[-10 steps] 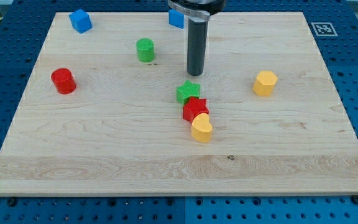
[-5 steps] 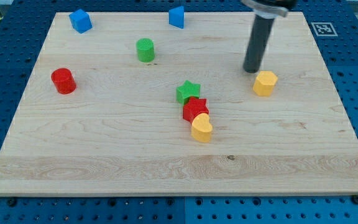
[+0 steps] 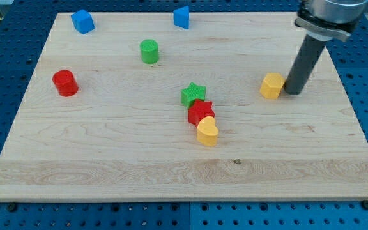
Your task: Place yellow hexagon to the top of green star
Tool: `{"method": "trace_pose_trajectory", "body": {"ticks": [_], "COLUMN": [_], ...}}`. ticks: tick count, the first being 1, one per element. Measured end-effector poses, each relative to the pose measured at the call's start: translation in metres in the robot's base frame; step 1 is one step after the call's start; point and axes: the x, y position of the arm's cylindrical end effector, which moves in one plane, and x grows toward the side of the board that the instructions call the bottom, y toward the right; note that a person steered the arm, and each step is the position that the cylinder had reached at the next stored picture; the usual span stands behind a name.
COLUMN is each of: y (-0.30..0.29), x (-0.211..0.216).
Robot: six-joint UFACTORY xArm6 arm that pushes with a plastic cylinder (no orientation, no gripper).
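Wooden table (image 3: 107, 153), pale grain, flat slab on a blue pegboard. We carry no claw, so no jaw state to tell: just a dark rod, matte and round, and our tip (image 3: 293, 92) sits just beside the yellow hexagon (image 3: 272, 85), on the side facing the table's right edge, touching or nearly so.

The yellow hexagon lies in the right half, nearer the top edge than the bottom, well apart from the green star (image 3: 193, 94) at mid-table. Step in hand, as we judge: shove the hexagon toward the left edge and a bit toward the top edge, so it stops above the star. Push through its centre or it spins off. Stay clear of the star itself.

The star touches a red star (image 3: 200, 112), which touches a yellow heart (image 3: 207, 133); all ridged plastic. Green cylinder (image 3: 149, 51), red cylinder (image 3: 64, 83) near the left edge. Blue cube (image 3: 82, 21) and another blue block (image 3: 181, 17), shape unclear, at the top edge.
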Motion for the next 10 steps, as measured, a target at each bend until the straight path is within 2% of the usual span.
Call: {"method": "trace_pose_trajectory", "body": {"ticks": [3,6,8,10], "y": [-0.060,-0.059,-0.109,-0.095], "x": [0.000,-0.021,-0.023,-0.034]}}
